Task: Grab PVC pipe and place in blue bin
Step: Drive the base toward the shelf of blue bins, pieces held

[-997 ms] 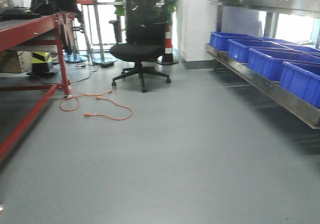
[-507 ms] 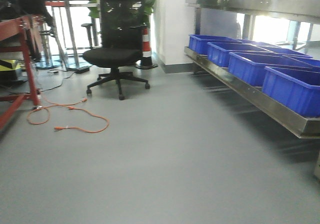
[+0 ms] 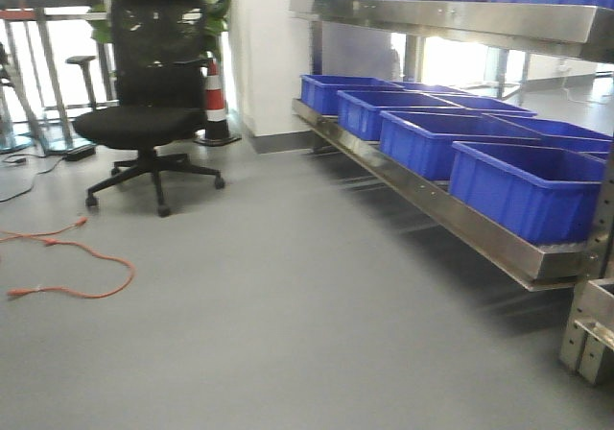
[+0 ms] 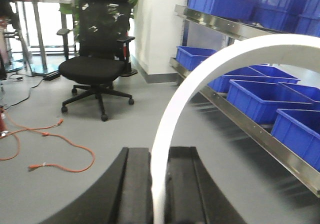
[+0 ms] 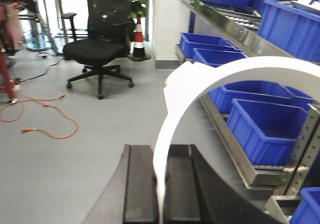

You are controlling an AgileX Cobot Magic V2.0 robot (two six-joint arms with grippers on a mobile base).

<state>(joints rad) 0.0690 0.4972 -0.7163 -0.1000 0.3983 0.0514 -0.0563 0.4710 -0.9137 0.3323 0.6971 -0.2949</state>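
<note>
Left fingers (image 4: 135,184) are clamped on one end of a curved white PVC pipe (image 4: 184,86); right fingers (image 5: 140,184) likewise clamp a second PVC pipe (image 5: 180,99). Probably light, stiff and slick, so the end-held arcs may swing. Blue bins (image 3: 523,185) line the shelf (image 3: 451,221) nearby

A black office chair (image 3: 144,123) stands on the grey floor (image 3: 288,334) at ten o'clock in the front view. A red-and-white traffic cone (image 3: 215,104) sits just behind it (leafy plant (image 3: 213,3) above). An orange cable (image 3: 86,262) loops at eight o'clock. A steel shelf (image 3: 432,204) runs along three o'clock.
</note>
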